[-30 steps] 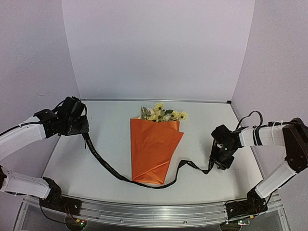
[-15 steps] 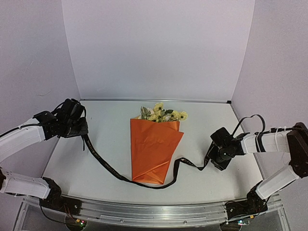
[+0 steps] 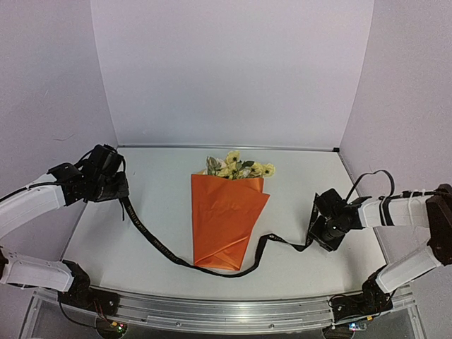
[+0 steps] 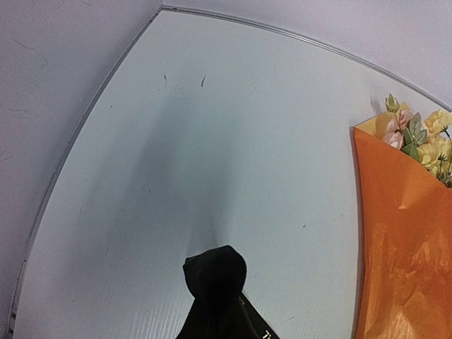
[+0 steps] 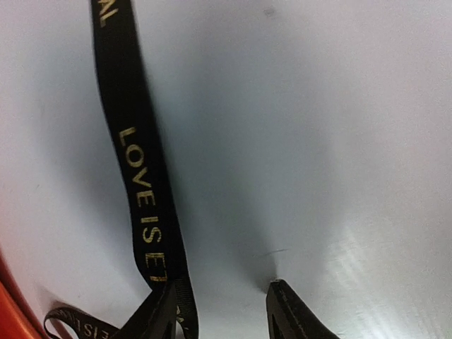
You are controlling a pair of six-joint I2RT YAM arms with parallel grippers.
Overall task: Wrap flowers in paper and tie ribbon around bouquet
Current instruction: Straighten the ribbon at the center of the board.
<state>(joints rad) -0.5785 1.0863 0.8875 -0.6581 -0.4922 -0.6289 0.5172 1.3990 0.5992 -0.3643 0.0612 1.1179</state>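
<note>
The bouquet lies mid-table, its orange paper folded into a cone with the yellow flowers poking out at the far end. The black ribbon runs from my left gripper under the cone's tip and across to my right gripper. In the left wrist view the fingers are pinched together on the ribbon, with paper and flowers to the right. In the right wrist view the right gripper stands open close over the table. The lettered ribbon lies along its left finger, ungripped.
White walls close in the table at the back and on both sides. A metal rail runs along the near edge. The right arm's black cable loops above its wrist.
The right arm has stayed low over the table and its jaws widened a little. The ribbon's right end shifted slightly. The left gripper keeps its hold and has barely moved.
</note>
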